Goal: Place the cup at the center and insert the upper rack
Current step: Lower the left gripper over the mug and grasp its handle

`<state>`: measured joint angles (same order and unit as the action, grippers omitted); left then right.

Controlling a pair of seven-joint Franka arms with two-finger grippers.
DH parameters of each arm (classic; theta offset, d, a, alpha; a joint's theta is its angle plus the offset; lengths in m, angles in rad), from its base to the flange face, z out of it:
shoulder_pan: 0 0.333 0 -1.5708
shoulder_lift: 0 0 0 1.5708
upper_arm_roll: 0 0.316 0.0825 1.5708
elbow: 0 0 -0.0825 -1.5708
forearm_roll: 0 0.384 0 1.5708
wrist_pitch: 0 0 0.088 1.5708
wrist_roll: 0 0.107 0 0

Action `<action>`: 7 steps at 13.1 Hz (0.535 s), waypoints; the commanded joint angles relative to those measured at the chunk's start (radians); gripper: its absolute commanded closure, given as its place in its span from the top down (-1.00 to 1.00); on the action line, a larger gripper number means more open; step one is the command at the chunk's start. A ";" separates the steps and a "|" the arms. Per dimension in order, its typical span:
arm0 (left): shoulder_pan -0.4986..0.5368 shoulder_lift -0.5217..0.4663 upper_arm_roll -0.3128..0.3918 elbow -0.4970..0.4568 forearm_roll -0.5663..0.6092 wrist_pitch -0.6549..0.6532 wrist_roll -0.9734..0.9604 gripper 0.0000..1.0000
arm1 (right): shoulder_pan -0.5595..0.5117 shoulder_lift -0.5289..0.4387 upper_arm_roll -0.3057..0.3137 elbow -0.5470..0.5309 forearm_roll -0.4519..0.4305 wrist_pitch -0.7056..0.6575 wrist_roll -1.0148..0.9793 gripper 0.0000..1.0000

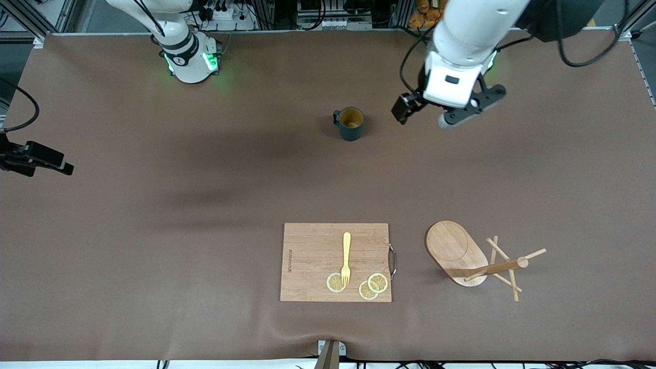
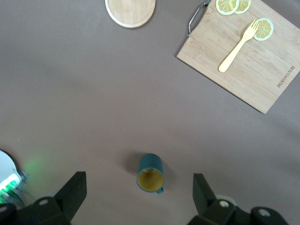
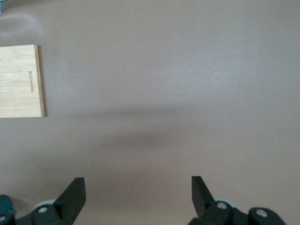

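Front view: we see the cup (image 1: 350,123) upright mid-table toward the robots' edge, upper rack (image 1: 476,259) tipped over near the camera edge beside the cutting board (image 1: 335,262), left gripper (image 2: 139,197) wide open and empty above the cup, right gripper (image 3: 138,196) likewise over bare table (image 1: 154,230).

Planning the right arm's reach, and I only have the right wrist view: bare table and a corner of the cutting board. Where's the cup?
Observer: The cup stands upright on the table, farther from the front camera than the cutting board.
Operator: Is the left arm on it?
Observer: No. The left pincer hangs open over the table near the cup, holding nothing.
Operator: And the upper rack?
Observer: The upper rack sits beside the cutting board, toward the left arm's end of the table, and nothing touches it.
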<state>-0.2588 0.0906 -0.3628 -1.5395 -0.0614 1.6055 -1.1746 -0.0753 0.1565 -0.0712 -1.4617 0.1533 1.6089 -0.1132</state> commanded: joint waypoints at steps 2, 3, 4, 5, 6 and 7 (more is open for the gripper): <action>-0.088 0.046 -0.004 0.010 -0.003 0.034 -0.225 1.00 | 0.005 -0.009 0.004 -0.014 -0.095 0.029 -0.013 1.00; -0.141 0.064 0.005 0.010 0.003 0.057 -0.306 1.00 | 0.005 -0.008 0.004 -0.017 -0.095 0.025 -0.013 1.00; -0.186 0.083 0.013 0.012 0.008 0.085 -0.376 1.00 | 0.008 -0.008 0.004 -0.019 -0.095 0.025 -0.011 1.00; -0.216 0.101 0.013 0.013 0.021 0.106 -0.425 1.00 | 0.014 -0.008 0.007 -0.020 -0.095 0.026 -0.011 1.00; -0.258 0.122 0.013 0.015 0.058 0.120 -0.462 1.00 | 0.020 -0.006 0.007 -0.022 -0.095 0.026 -0.011 1.00; -0.308 0.145 0.018 0.015 0.104 0.128 -0.508 1.00 | 0.020 -0.006 0.008 -0.025 -0.098 0.029 -0.011 1.00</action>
<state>-0.4944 0.1972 -0.3605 -1.5425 -0.0227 1.7173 -1.6061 -0.0638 0.1611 -0.0667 -1.4668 0.0753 1.6260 -0.1185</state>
